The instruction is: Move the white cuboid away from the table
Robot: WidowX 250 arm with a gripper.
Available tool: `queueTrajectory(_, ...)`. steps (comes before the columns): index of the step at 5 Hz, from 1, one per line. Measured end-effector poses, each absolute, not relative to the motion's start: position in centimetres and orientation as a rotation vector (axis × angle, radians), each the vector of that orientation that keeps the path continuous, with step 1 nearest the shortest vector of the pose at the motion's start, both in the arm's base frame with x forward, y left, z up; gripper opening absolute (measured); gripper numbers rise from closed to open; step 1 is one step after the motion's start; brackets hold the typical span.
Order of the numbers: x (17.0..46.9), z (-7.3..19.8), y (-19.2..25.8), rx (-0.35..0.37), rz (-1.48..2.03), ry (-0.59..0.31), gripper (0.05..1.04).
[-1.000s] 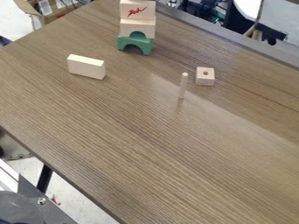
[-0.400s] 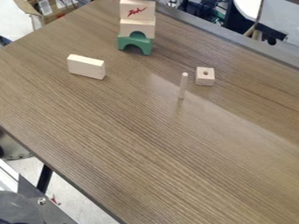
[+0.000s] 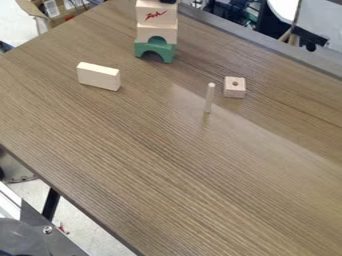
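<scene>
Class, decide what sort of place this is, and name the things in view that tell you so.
Probably a lab or workroom: a pale block and an upright peg stand on a table, with a cardboard box beyond its edge.

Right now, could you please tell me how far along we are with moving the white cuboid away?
Nothing looks done: one pale block stands on the table, and the red-marked block tops the stack. In hand: the gripper is at that top block; whether it holds it, I cannot tell. Left: taking whichever block is meant away from the table.
</scene>
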State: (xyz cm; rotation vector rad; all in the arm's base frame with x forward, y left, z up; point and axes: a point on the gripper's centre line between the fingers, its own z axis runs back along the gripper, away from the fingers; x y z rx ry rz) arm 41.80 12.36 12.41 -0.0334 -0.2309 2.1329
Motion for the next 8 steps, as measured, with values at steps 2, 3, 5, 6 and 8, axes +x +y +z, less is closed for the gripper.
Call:
queueTrajectory(2, 41.7, 12.6, 12.4, -0.035, 2.124, -0.242, 0.285)
queueTrajectory(3, 41.7, 12.5, 12.5, -0.030, 2.127, -0.249, 0.285)
queueTrajectory(5, 41.2, 12.6, 12.3, -0.035, 2.123, -0.251, 0.285)
queueTrajectory(6, 41.1, 12.6, 12.2, -0.037, 2.122, -0.248, 0.327)
queueTrajectory(8, 40.7, 12.7, 12.4, -0.020, 2.164, -0.238, 0.924)
